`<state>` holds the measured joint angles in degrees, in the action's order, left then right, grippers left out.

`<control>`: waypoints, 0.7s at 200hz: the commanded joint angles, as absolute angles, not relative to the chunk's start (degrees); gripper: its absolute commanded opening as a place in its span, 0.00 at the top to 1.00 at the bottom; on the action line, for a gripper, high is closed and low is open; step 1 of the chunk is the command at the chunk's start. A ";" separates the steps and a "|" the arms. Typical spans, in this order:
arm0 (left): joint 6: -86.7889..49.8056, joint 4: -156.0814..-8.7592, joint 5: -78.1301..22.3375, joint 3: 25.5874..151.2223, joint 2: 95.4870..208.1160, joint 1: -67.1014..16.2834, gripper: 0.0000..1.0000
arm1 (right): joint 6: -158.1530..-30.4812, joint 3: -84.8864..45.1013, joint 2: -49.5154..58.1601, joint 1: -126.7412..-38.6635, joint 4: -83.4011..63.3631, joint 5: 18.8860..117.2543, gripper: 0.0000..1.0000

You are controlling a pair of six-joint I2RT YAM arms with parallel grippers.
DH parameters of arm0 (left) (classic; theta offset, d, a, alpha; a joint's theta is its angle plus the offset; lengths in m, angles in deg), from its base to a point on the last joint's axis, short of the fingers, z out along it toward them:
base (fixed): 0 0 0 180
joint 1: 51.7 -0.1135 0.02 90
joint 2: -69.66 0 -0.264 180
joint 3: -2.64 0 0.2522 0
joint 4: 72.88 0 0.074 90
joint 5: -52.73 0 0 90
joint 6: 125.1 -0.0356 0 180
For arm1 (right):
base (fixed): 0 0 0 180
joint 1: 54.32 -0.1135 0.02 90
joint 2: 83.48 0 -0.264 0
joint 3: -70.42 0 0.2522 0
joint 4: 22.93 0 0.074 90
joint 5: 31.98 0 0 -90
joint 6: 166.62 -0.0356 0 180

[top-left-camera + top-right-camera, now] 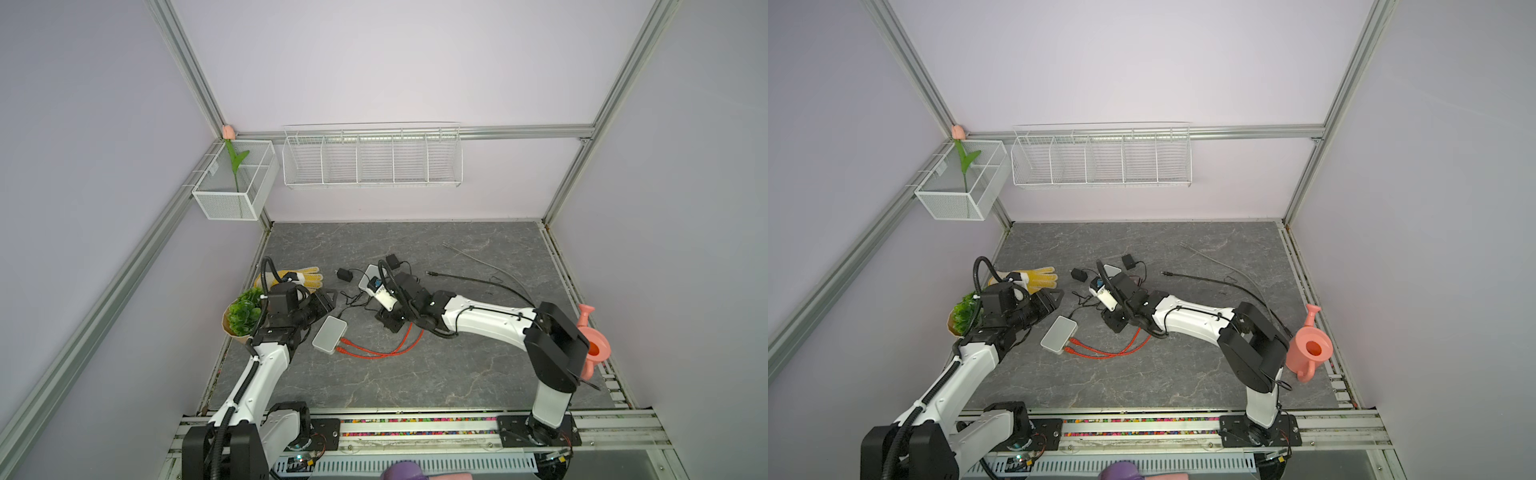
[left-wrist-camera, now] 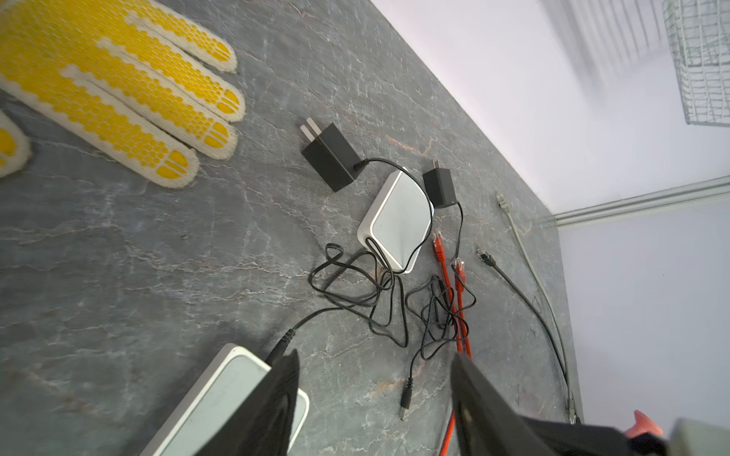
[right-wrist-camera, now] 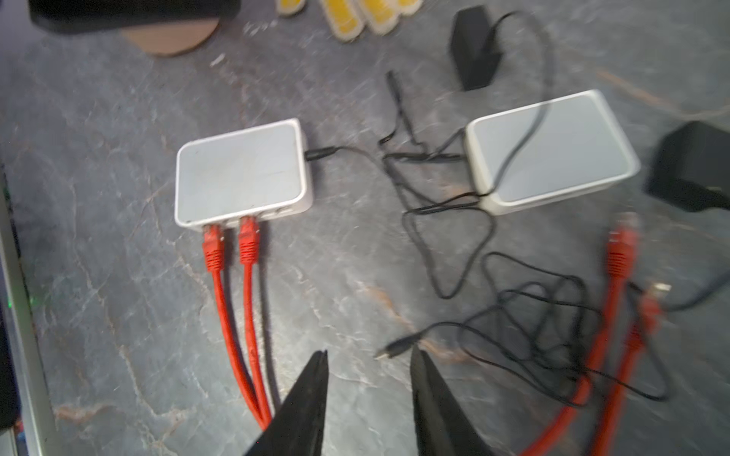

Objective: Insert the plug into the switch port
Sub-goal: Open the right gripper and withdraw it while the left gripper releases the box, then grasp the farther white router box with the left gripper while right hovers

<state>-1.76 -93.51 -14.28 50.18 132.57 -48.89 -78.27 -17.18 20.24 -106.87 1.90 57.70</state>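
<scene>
The grey stone counter (image 1: pixel 415 374) is the biggest thing, and it carries the switches and cables. The left arm (image 1: pixel 266 374) and the right arm (image 1: pixel 486 320) reach out over it from the front rail. A long white wire rack (image 1: pixel 372 160) hangs on the back wall. A white mesh basket (image 1: pixel 235 183) with a pink tulip (image 1: pixel 227 132) hangs in the corner. A pink watering can (image 1: pixel 592 345) stands at the right edge, beside the right arm's elbow. A green plant (image 1: pixel 245 311) in brown paper and a yellow dotted glove (image 2: pixel 118 87) lie at the left edge. The left hand (image 2: pixel 375 355) is let go, its two black fingers wide apart with nothing between them. One finger hides part of the near switch (image 1: pixel 329 334). The right hand (image 3: pixel 369 353) is let go too, its fingers apart over bare counter, though that view is blurry. The near switch is a small white box on the left part of the counter, and two red plugs (image 3: pixel 248 241) sit side by side in its ports. The far switch (image 2: pixel 399 221) lies further back, with two black power adapters (image 2: pixel 330 158) near it. Two loose red plugs (image 2: pixel 439 248) lie just beside the far switch, in no port. A small round black plug (image 2: pixel 406 402) lies free on the counter near the right hand's fingertips.
</scene>
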 commanded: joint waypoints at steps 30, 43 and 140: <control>-11.50 -96.18 -13.48 70.48 155.78 -35.70 0.39 | -84.11 -22.00 23.53 -98.88 10.61 50.37 0.68; -12.58 -97.97 -16.02 76.14 160.46 -32.76 0.39 | -85.49 -22.88 23.66 -96.93 10.93 51.08 0.68; -19.83 -121.38 -30.54 114.73 193.99 -30.89 0.25 | -87.06 -14.44 15.54 -93.41 7.94 51.34 0.51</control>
